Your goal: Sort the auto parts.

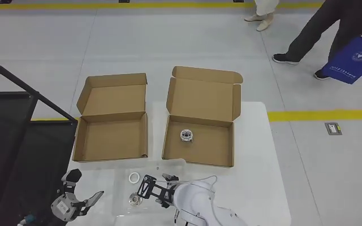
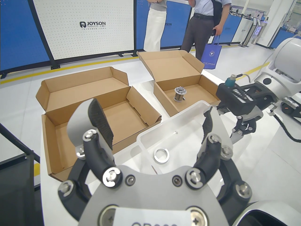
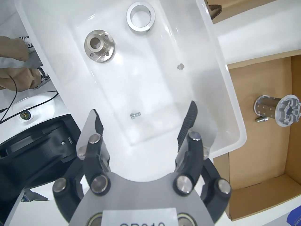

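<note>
**Both tools open, three small parts in the tray**

The right tool [image 3: 143,121] hangs over the clear tray [image 3: 221,55] with its fingers spread apart and nothing between them. From the right wrist view, a small pin [image 3: 135,115] lies on the tray floor close to the fingertips. Farther along the tray are a flanged hub [image 3: 99,46] and a plain metal ring [image 3: 140,17], lying near each other but not touching.

From the top, the tray sits at the near edge of the white bench [image 1: 254,169], and the right tool [image 1: 146,189] is over it, to the right of the ring [image 1: 134,178] and the hub [image 1: 134,199].

The left tool [image 2: 152,123] is released too, fingers wide and gripping nothing. It's off by the bench's near left corner [image 1: 85,187], apart from the tray. Its wrist view looks across the tray rim [image 2: 141,139] at the ring [image 2: 161,155].

Two open cardboard boxes sit side by side behind the tray, lids folded back. The left box [image 1: 111,138] has nothing in it. The right box [image 1: 198,141] holds a spool-shaped part [image 1: 186,135], which stands upright in the left wrist view [image 2: 180,94]. There's also a small screw [image 3: 261,119] lying just beside it on the box floor.
</note>
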Motion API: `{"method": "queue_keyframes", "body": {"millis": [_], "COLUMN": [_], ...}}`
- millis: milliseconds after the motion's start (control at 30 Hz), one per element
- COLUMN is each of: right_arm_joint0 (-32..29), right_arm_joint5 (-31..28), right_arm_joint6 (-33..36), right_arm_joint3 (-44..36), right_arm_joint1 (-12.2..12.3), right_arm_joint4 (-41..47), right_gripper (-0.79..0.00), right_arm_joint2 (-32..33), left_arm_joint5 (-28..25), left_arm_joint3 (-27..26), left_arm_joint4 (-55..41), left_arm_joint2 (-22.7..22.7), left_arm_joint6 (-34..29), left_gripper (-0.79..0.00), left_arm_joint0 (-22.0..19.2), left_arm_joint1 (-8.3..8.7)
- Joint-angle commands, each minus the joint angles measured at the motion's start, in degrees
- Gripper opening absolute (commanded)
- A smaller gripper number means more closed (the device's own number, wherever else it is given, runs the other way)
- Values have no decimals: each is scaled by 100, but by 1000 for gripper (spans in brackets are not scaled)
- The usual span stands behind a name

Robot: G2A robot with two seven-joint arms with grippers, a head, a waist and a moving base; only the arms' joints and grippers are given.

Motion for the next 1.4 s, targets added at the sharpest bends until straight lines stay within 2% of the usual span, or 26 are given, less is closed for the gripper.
{"method": "queue_keyframes", "body": {"millis": [0,167,233,333,500,567,633,1000,1367], "right_arm_joint0": [70,312,404,562,769,832,884,1040,1142], "right_arm_joint5": [99,414,545,731,975,1038,1183,1695,1775], "right_arm_joint6": [143,599,748,964,1025,1009,1017,1230,1364], "right_arm_joint3": [130,551,735,1003,1419,1574,1716,2154,2536], "right_arm_joint1": [-42,-185,-245,-329,-449,-493,-535,-745,-873], "right_arm_joint4": [52,301,433,609,821,881,856,826,876], "right_gripper": [-231,-246,-228,-268,-277,-305,-391,-416,-440], "right_arm_joint2": [-80,-280,-342,-395,-455,-487,-526,-723,-719], "left_arm_joint5": [0,0,0,0,0,0,0,0,0], "left_arm_joint3": [0,0,0,0,0,0,0,0,0], "left_arm_joint4": [0,0,0,0,0,0,0,0,0], "left_arm_joint2": [0,0,0,0,0,0,0,0,0], "left_arm_joint6": [0,0,0,0,0,0,0,0,0], "left_gripper": [0,0,0,0,0,0,0,0,0], "left_arm_joint0": [0,0,0,0,0,0,0,0,0], "left_arm_joint1": [0,0,0,0,0,0,0,0,0]}}
